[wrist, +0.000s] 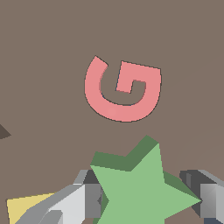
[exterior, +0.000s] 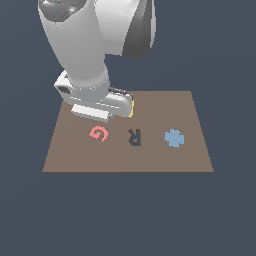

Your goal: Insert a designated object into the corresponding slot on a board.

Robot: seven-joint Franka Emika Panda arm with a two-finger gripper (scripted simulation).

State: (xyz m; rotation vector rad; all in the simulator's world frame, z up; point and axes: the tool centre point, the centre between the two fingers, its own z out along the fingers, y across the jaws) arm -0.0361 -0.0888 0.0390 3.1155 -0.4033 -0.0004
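Wrist view: claw (wrist: 148,199) clamped on green star (wrist: 140,188), over board (wrist: 43,65). Grasp done; star slot unseen, insertion pending.

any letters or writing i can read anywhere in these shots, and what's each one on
"G": not print but a pink letter-shaped piece lying flat on the brown board.
"R": a dark letter-shaped recess cut into the board, seen only in the exterior view.
No printed words, numbers, brands or labels show on the arm, the gripper, the green star block or the blue clover-like piece.
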